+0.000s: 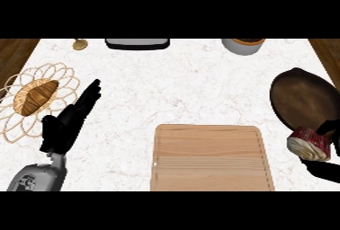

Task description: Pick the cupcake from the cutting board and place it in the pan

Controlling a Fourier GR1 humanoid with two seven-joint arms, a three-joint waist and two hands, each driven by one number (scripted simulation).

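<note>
Head view: nearest, the right hand point(327, 167) at the right edge curls its fingers around the cupcake point(309, 143), held off the cutting board point(211, 158) beside the pan's point(302, 99) near rim. At left, the left hand point(69, 119) rests open, fingers straight and together. Farther left, a croissant point(36, 96) lies on a woven mat point(20, 123); a bowl point(243, 45) sits at the far edge.

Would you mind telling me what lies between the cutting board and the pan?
In the head view, the cupcake, held by the right robot hand, sits between the cutting board and the pan, overlapping the pan's near rim.
</note>
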